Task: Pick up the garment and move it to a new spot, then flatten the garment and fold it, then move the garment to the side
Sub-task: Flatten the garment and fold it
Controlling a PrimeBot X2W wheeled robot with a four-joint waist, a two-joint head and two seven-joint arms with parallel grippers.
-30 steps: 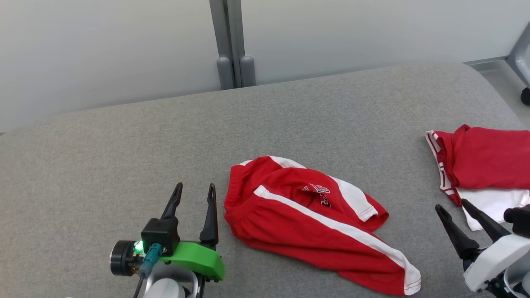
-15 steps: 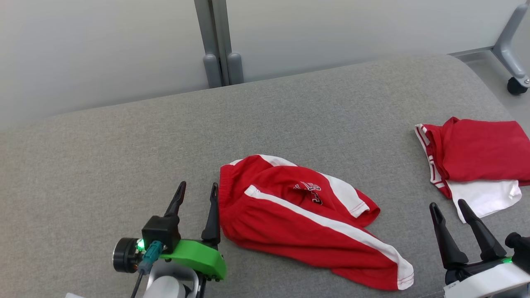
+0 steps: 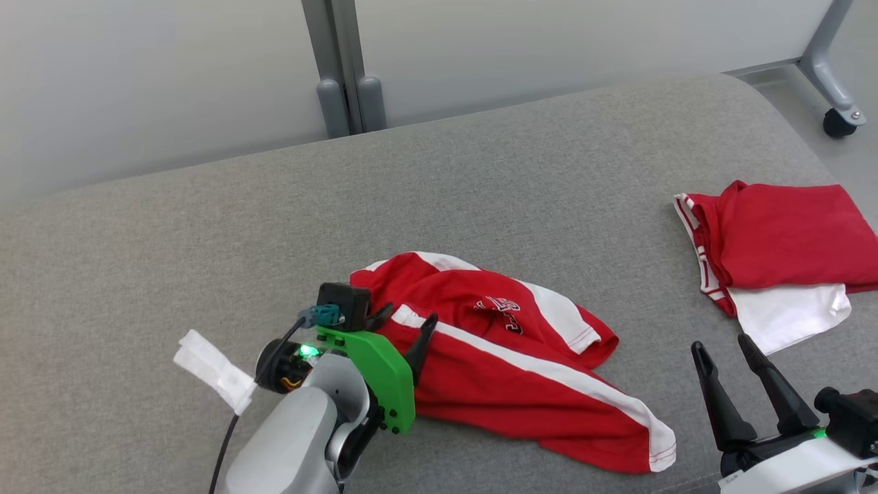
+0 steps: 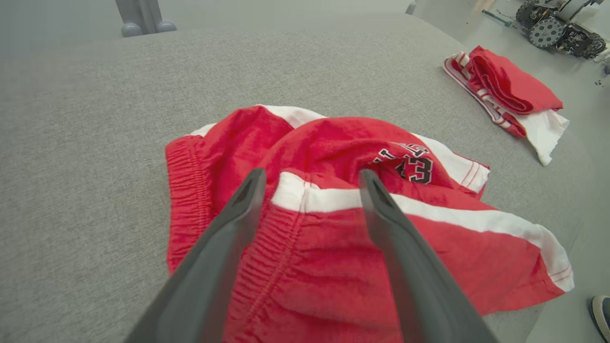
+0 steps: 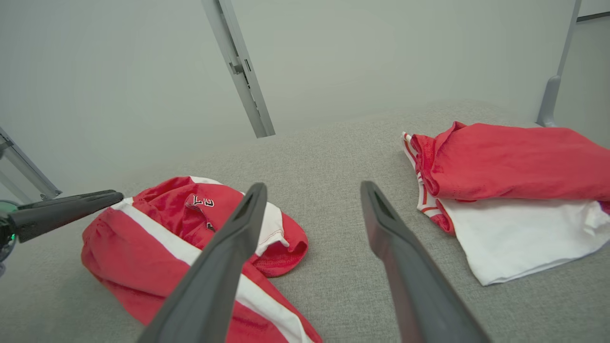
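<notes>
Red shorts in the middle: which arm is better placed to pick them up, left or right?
Left. The left tool is open and directly over the waistband end of the red shorts. The right tool, also open, sits apart from them, nearer the folded garment.

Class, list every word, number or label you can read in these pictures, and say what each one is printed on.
"23": dark number on the red shorts.
Lettering above that number: creased into the cloth, not readable.
White tag on the left arm's cable: no text can be made out.
</notes>
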